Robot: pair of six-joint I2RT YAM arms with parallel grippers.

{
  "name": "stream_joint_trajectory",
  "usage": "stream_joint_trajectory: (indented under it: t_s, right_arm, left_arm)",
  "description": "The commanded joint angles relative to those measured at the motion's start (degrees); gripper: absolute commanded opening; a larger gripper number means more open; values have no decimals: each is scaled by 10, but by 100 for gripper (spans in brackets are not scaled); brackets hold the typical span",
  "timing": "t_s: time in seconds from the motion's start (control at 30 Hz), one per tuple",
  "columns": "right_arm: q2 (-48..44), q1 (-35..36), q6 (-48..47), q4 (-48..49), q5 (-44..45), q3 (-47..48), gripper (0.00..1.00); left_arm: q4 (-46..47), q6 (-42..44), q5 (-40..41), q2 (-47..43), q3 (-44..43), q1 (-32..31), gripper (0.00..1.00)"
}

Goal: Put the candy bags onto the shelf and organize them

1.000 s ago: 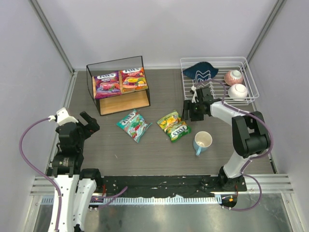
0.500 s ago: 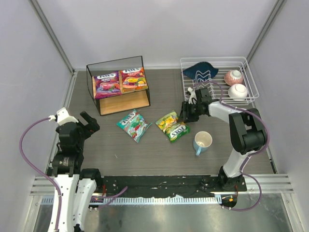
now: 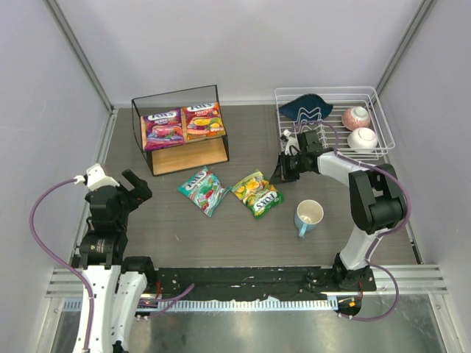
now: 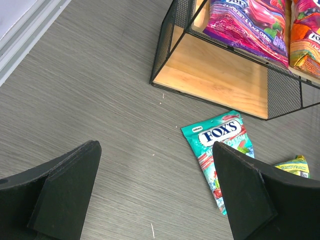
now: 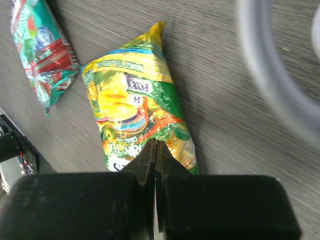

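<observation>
Behind the closed right claw (image 5: pixel 155 149), the yellow-green bag (image 5: pixel 132 107) partly hides; left claw (image 4: pixel 155 150) gapes.

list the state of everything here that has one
shelf: lower board bare
purple bag: lying on its top board
red-orange bag: lying beside it
teal bag: flat on table
yellow-green bag: flat on table
left gripper: open, empty
right gripper: shut, by yellow-green bag's end
mug: upright
</observation>
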State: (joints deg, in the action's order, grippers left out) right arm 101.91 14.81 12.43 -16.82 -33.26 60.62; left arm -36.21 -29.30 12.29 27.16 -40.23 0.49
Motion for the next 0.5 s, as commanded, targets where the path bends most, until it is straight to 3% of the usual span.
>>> stream_joint_trajectory:
  t_s: [0.0, 0.17, 0.27, 0.4, 0.47]
  right_arm:
    - [-64, 7, 8, -5, -22, 29, 1]
    - [-82, 16, 1, -37, 33, 38, 1]
    - [-88, 26, 11, -51, 120, 43, 1]
    - [-71, 85, 14, -89, 299, 71, 1]
    - [-45, 97, 22, -107, 330, 88, 1]
  left_arm:
    - [28, 12, -9, -1, 2, 0, 100]
    - [28, 12, -10, -2, 2, 0, 100]
    - [29, 12, -10, -2, 2, 0, 100]
    - [29, 11, -12, -2, 3, 1, 100]
    - [29, 12, -11, -1, 3, 0, 100]
